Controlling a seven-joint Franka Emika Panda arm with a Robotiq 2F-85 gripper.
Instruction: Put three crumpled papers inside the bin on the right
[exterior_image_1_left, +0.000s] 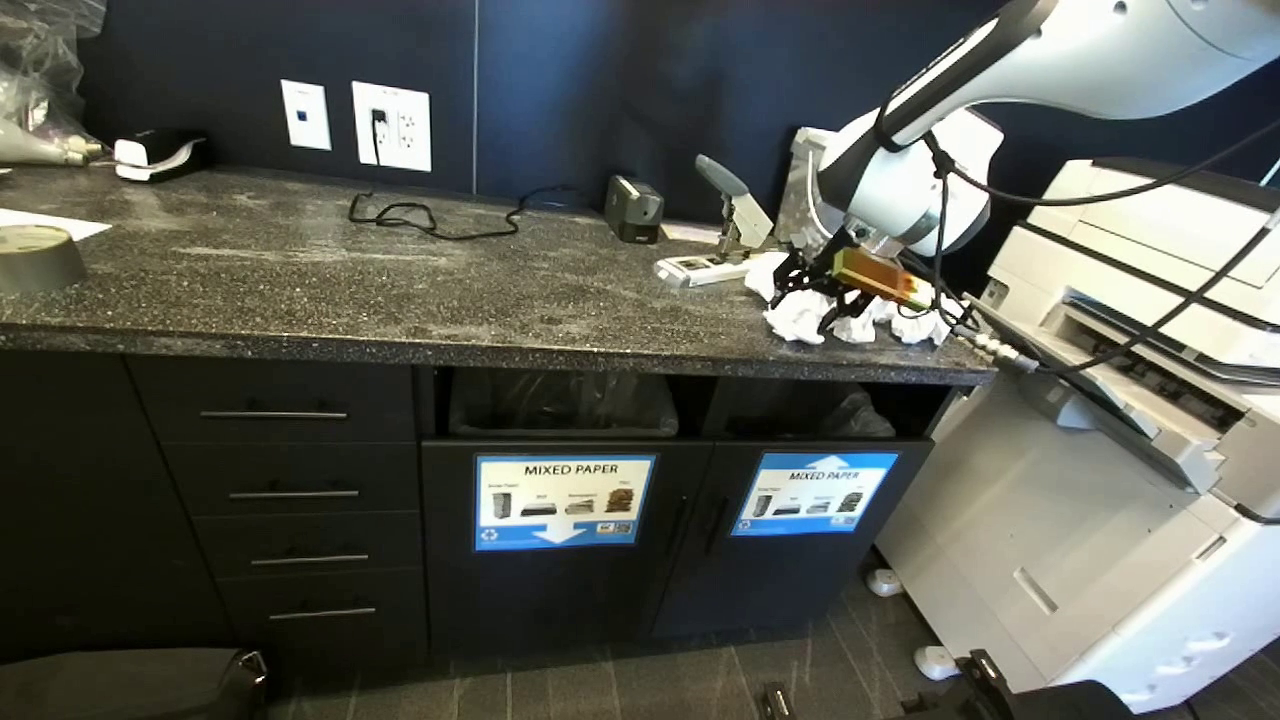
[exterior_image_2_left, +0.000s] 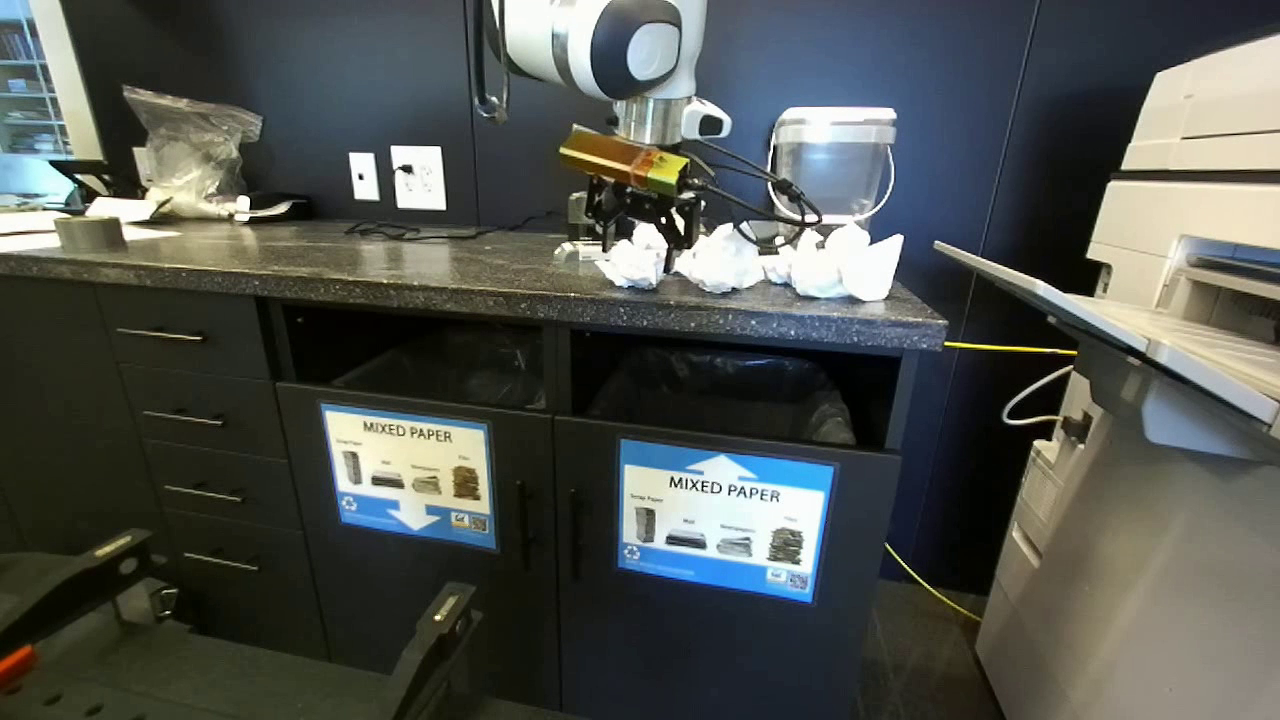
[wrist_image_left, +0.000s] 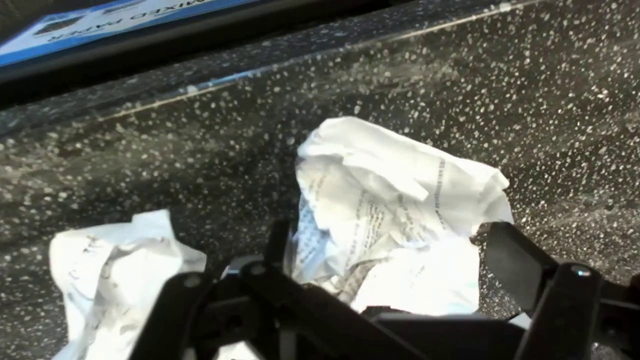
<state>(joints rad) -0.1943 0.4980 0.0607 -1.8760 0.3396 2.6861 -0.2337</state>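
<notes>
1. The counter (exterior_image_1_left: 330, 285) carries several crumpled papers (exterior_image_2_left: 722, 262) near its front edge, toward the right corner.
2. The right-hand bin (exterior_image_2_left: 728, 640), their goal, has its mouth just under that edge.
3. The gripper (wrist_image_left: 390, 245) stands low over the counter, jaws wide, apparently at the grasping step.
4. One crumpled paper (wrist_image_left: 390, 200) lies between the jaws, seemingly not gripped; the next move calls for closing on it, then lifting it clear of the edge.

- Crumpled papers (exterior_image_2_left: 722, 262): at least three; overlap prevents exact count.
- Bins (exterior_image_2_left: 730, 650): two.
- Mixed-paper signs (exterior_image_2_left: 725, 520): two.
- Drawers (exterior_image_1_left: 290, 468): four.
- Lidded containers (exterior_image_2_left: 833, 170): one.
- Tape rolls (exterior_image_2_left: 90, 236): one.
- Printers (exterior_image_1_left: 1090, 580): one.
</notes>
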